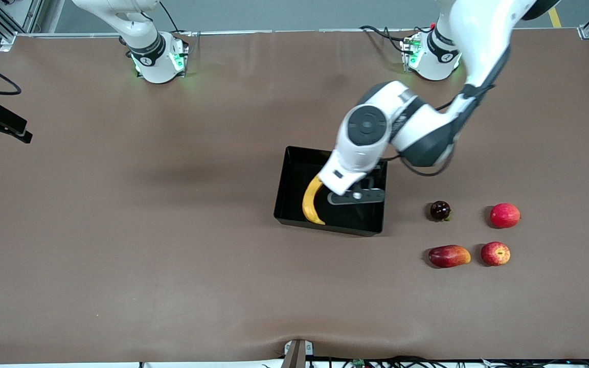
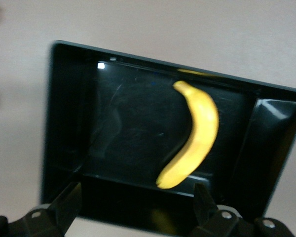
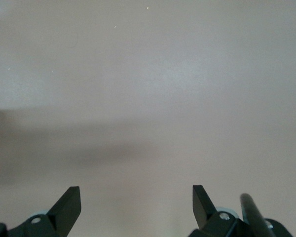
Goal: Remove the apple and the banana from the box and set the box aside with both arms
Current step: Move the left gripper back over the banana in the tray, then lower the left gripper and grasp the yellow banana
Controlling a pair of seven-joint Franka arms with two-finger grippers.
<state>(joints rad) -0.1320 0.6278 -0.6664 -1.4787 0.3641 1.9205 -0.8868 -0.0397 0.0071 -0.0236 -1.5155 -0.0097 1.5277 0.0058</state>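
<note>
The black box (image 1: pixel 325 225) stands in the middle of the table. A yellow banana (image 1: pixel 311 202) lies on its floor, along the wall toward the right arm's end. My left gripper (image 1: pixel 357 198) hangs over the box, open and holding nothing. In the left wrist view its fingers (image 2: pixel 71 200) are both over one long side of the box (image 2: pixel 64 123), and the banana (image 2: pixel 200 133) lies free below. The small red apple (image 1: pixel 495 253) with yellowish patches sits on the table toward the left arm's end. My right gripper (image 3: pixel 136 197) is open over bare table and waits.
Three more fruits lie beside the apple: a round red one (image 1: pixel 504 215), a dark round one (image 1: pixel 440 210) and a long red one (image 1: pixel 449 256). My right gripper (image 1: pixel 0 122) juts in high above the table at the right arm's end.
</note>
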